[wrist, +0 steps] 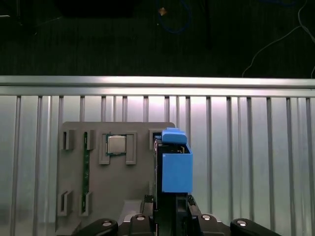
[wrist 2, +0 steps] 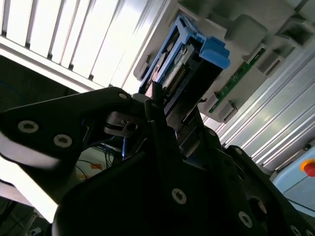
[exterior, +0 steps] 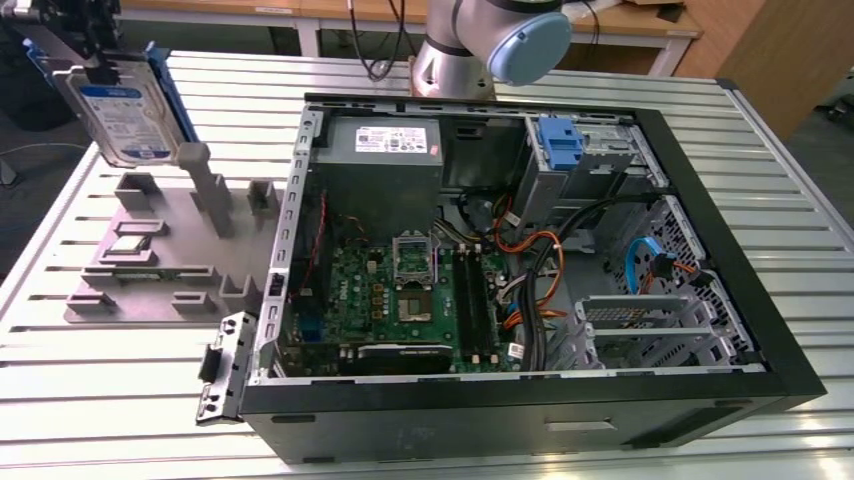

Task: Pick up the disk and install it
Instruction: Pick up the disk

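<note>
Above holder point(exterior: 139, 292), disk point(exterior: 130, 118) in end effector point(exterior: 94, 62)

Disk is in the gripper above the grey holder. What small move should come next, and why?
Probably lift it straight up, higher above the holder: the gripper holds the disk, which appears lifted clear of the grey holder and sits well off the case's drive bay.

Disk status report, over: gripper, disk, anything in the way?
Gripper shut on silver blue-framed hard disk. Disk upright above grey slotted fixture plate, outside open black computer case. Close beside it: tall grey fixture post.
</note>
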`<action>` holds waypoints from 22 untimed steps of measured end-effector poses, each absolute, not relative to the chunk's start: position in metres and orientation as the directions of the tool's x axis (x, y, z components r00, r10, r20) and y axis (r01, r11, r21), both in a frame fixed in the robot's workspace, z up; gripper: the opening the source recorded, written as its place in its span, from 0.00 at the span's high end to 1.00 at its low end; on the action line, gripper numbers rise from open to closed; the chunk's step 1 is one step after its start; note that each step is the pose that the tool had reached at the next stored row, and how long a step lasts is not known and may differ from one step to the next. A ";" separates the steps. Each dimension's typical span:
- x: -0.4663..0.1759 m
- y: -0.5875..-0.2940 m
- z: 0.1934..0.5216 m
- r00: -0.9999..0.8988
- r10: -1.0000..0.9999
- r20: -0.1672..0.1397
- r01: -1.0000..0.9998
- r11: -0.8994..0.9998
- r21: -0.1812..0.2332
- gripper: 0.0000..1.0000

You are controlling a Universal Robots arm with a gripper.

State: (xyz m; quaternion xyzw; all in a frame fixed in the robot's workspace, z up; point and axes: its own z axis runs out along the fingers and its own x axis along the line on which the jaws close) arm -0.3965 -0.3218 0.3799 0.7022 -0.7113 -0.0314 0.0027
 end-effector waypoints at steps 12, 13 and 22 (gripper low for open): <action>-0.397 -0.322 0.423 -0.014 -0.999 -0.040 -0.999 0.012 0.048 0.65; -0.397 -0.322 0.425 -0.014 -0.999 -0.040 -0.999 0.012 0.048 0.65; -0.397 -0.322 0.426 -0.014 -0.999 -0.040 -0.999 0.012 0.048 0.65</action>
